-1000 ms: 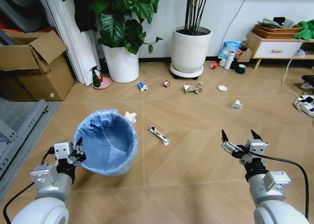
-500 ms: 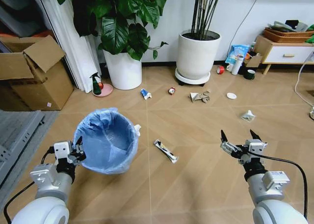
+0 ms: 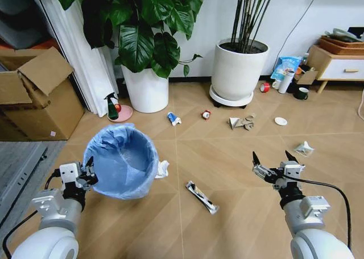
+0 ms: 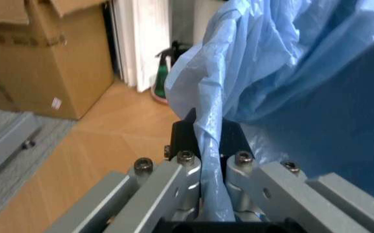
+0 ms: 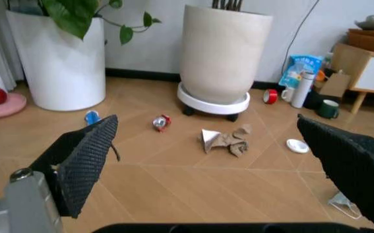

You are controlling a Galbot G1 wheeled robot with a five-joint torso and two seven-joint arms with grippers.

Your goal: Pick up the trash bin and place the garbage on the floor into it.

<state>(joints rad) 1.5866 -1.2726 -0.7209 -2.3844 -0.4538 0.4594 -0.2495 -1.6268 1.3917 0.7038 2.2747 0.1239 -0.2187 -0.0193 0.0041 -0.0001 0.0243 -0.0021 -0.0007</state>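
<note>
Head view: trash bin (image 3: 122, 161) held off the floor (image 3: 239, 157) by the left gripper (image 3: 85, 175).
Its jaws pinch the bin's blue-lined rim. Right gripper (image 3: 275, 158), well right of the bin, jaws wide. A flattened wrapper (image 3: 202, 197) lies between them; crumpled paper (image 3: 162, 168) just beside the bin.

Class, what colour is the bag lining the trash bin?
Light blue; the trash bin and its crinkly liner show best in the head view.

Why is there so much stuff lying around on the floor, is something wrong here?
Litter is scattered over the wood floor: a flattened wrapper, crumpled white paper beside the trash bin, a crushed red can, torn cardboard bits. The left gripper holds the bin tilted by its rim.
</note>
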